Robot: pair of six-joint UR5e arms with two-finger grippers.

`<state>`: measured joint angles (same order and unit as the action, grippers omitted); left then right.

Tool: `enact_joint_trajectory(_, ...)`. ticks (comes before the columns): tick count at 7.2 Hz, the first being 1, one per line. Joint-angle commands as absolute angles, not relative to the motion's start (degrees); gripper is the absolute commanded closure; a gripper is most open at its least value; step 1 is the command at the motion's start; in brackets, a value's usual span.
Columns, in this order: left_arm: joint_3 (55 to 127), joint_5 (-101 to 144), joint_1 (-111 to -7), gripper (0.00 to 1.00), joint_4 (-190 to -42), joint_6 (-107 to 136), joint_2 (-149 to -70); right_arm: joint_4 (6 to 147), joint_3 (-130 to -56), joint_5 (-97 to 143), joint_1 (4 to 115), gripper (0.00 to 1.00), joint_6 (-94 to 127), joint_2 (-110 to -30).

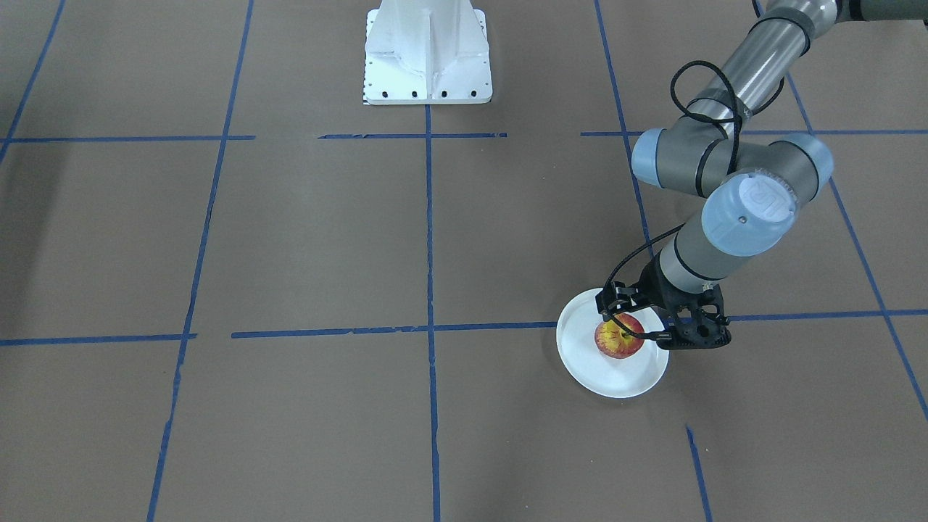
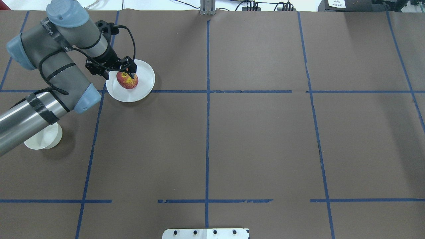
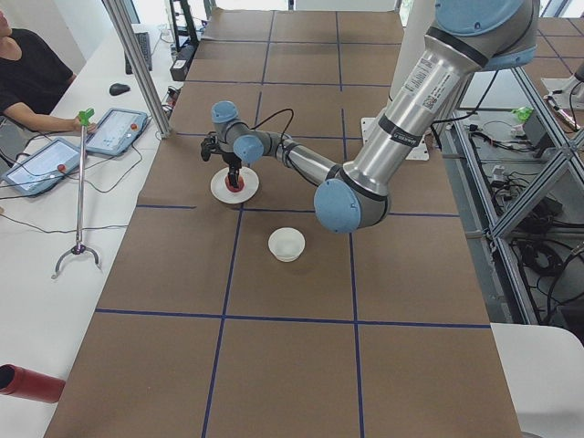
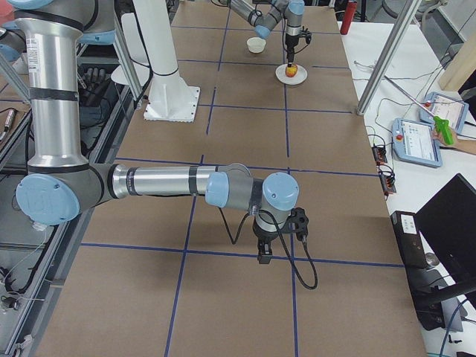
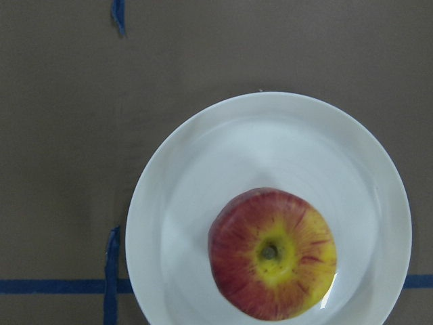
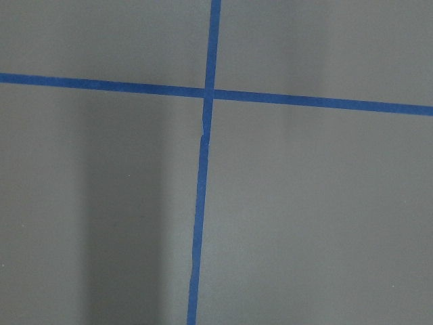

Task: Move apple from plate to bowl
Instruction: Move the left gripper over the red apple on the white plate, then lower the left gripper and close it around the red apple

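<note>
The apple [image 5: 272,254] sits on the plate [image 5: 203,169], off-centre, stem dimple straight up. It is round, so no long axis governs the grip. The left tool [image 2: 129,72] hangs right above it, jaws apparently released and spread, not yet gripping. The right tool [image 4: 279,238] is well away over bare tabletop, and I cannot tell its state. The bowl [image 3: 286,244] stands near the plate, toward the robot, so the left arm is clearly the nearer.

Robotics lab, no question: a wide worktop [image 2: 265,139] papered brown and gridded in blue tape [image 2: 207,132], industrial robot arms [image 4: 149,181], a white pedestal [image 1: 428,54], aluminium posts [image 3: 137,68], teach pendants [image 3: 114,130] on the side bench [image 3: 55,265], a seated operator [image 3: 27,78], loose cables [image 3: 506,128].
</note>
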<state>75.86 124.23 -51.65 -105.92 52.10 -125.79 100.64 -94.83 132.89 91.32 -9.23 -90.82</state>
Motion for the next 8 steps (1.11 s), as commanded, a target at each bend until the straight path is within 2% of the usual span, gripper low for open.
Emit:
enact_joint_trajectory(1,71.3,122.78,-51.59,0.0,-109.76,53.77,-127.61,100.63,-94.83,132.89,91.32,0.0,-9.23,-90.88)
enact_joint_trajectory(3,68.21,120.86,-51.33,0.0,-111.26,54.14,-129.2,100.72,-94.83,132.89,91.32,0.0,-9.23,-90.79)
enact_joint_trajectory(8,67.76,120.85,-49.39,0.0,-111.88,53.97,-128.76,100.63,-94.83,132.89,91.32,0.0,-9.23,-90.79)
